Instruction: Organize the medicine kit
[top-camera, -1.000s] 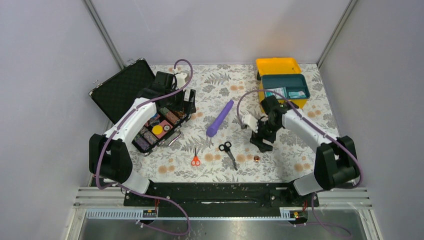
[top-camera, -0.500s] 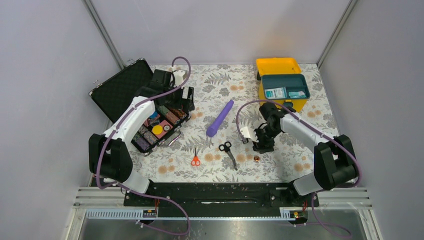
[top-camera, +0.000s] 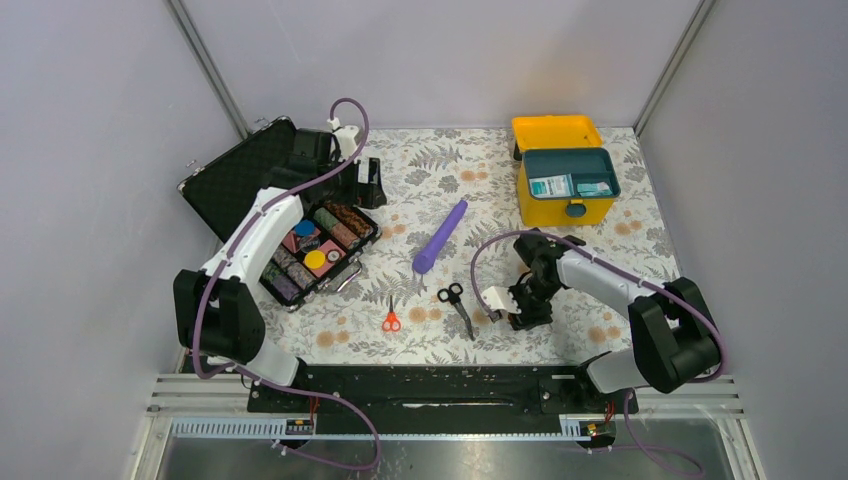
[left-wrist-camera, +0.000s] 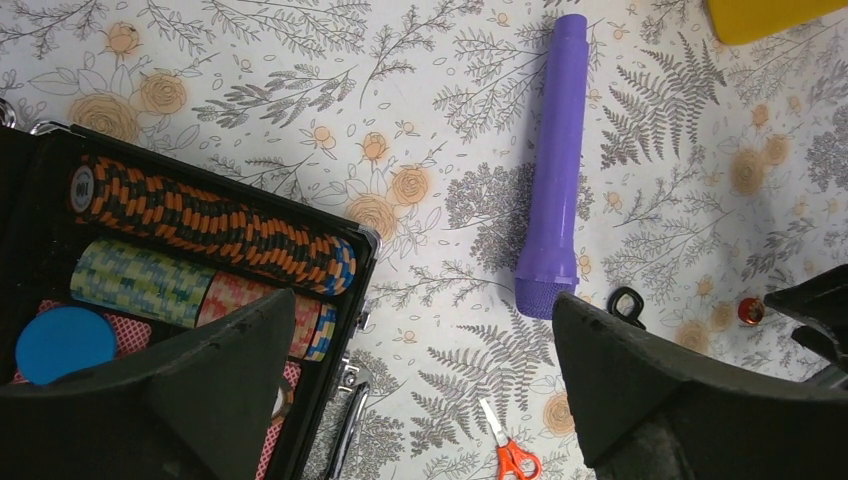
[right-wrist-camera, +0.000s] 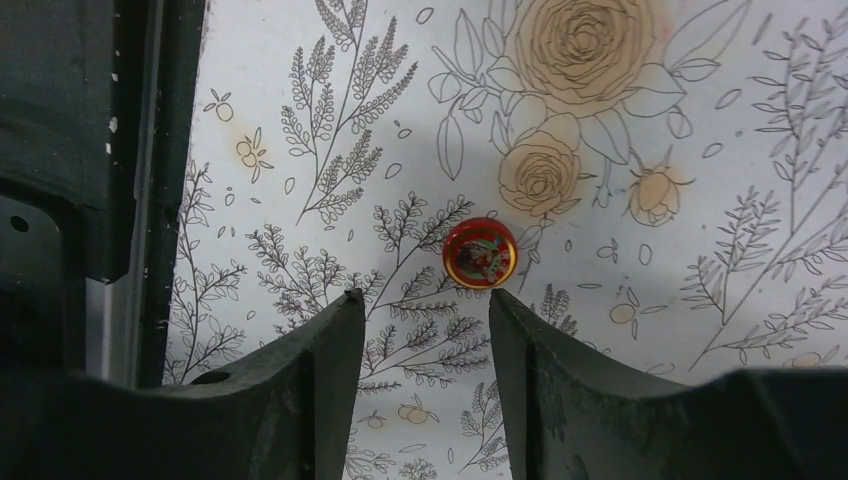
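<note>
Nearest the arms, the right claw (right-wrist-camera: 422, 300) hangs low over the tabletop (top-camera: 430, 170), half-spread and empty. The small red round tin (right-wrist-camera: 480, 252) lies just beyond its tips, probably lined up for a pick. A second earlier the claw stood nearer the kit and wider. Farther back, the left claw (left-wrist-camera: 423, 295) gapes wide and empty over the black case (top-camera: 240, 185), having drawn back. The medicine kit (top-camera: 545, 212) sits lid-open at the far right.
</note>
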